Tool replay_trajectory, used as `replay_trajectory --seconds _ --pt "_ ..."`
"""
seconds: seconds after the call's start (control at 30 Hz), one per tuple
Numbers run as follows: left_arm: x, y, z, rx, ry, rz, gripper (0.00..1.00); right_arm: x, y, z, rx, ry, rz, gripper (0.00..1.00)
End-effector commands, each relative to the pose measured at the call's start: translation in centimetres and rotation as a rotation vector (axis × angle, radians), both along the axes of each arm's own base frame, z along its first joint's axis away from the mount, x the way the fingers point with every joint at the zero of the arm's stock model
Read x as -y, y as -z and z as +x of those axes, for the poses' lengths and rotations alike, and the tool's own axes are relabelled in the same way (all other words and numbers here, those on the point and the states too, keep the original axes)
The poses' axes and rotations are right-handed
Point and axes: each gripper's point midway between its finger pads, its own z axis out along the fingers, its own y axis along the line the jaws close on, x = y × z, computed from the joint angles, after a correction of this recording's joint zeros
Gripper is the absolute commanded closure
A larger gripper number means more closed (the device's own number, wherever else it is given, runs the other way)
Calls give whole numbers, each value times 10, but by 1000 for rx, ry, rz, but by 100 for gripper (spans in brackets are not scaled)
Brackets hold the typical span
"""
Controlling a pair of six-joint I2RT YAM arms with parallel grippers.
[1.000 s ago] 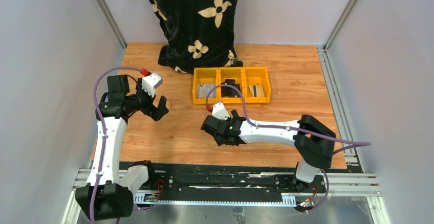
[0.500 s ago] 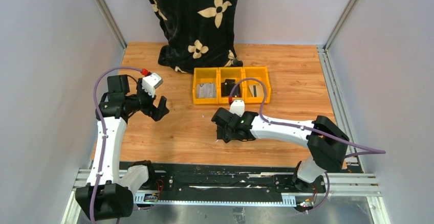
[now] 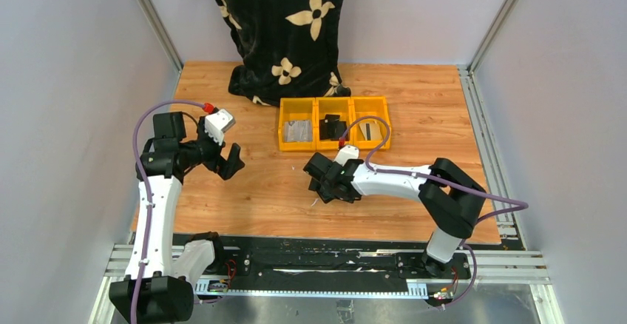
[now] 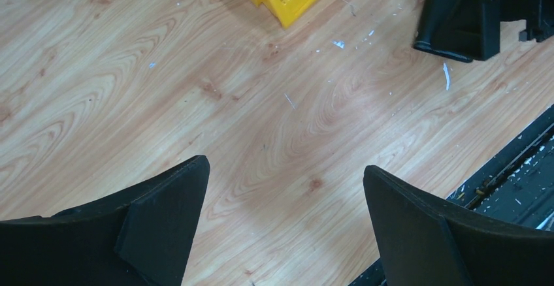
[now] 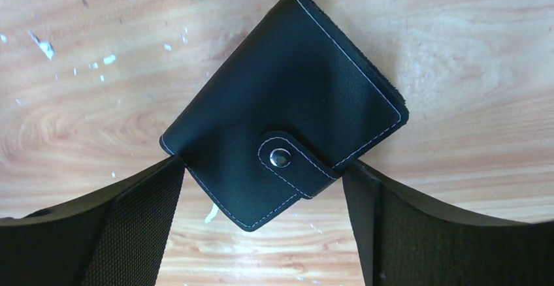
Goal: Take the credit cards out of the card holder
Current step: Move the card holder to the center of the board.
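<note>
Hovering directly over the card holder [image 5: 287, 103], the right gripper [image 5: 262, 163] is keeping its jaws spread wide, one finger showing at each lower corner of the wrist view and nothing pinched between them. The holder is lying flat on the wood in the middle of that view, turned cornerwise, with its tab snapped shut. In the top view it is hidden under the gripper, just below the frame's centre.

Judging from this, the task is only beginning, and no card is out yet. The next move is probably calling for one claw to pin the holder while the tab is being lifted off its snap.

The left gripper [image 3: 229, 160] is hanging at middle left, jaws equally wide and empty, well apart from the holder.

Counting: one holder, two grippers and three yellow bins [image 3: 334, 144] in a row at upper centre. No credit cards are showing from the holder, and the pale things in the bins are too small to name.
</note>
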Motion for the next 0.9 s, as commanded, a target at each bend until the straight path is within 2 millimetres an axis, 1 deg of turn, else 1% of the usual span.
replay_trajectory --seconds 0.0,0.13,0.2,0.3,0.4,0.47,0.57,0.67,0.73,0.8,0.87 --pt "0 -10 -3 26 8 7 0 15 1 31 70 144 -33 7" --pt "0 -11 -4 21 5 2 0 21 9 39 65 157 -69 7" --pt "0 -12 -6 15 3 2 0 25 12 40 59 156 -89 6" --pt "-2 -15 -7 17 -6 12 0 27 11 41 71 145 -68 6" --pt "-2 -20 -8 32 -18 14 0 28 4 43 88 86 -86 9" --pt "-1 -23 -9 38 -17 5 0 33 1 41 82 61 -112 10" --pt "1 -23 -10 37 -16 -5 0 49 0 33 72 59 -166 13" --pt "2 -23 -11 32 -16 -14 0 67 0 24 66 94 -197 19" --pt "5 -22 -12 25 -8 -31 0 77 -4 19 56 130 -210 24" --pt "8 -21 -14 20 6 -45 0 80 -10 17 57 149 -208 25" --pt "8 -19 -14 12 8 -49 0 74 -19 16 68 148 -181 22"
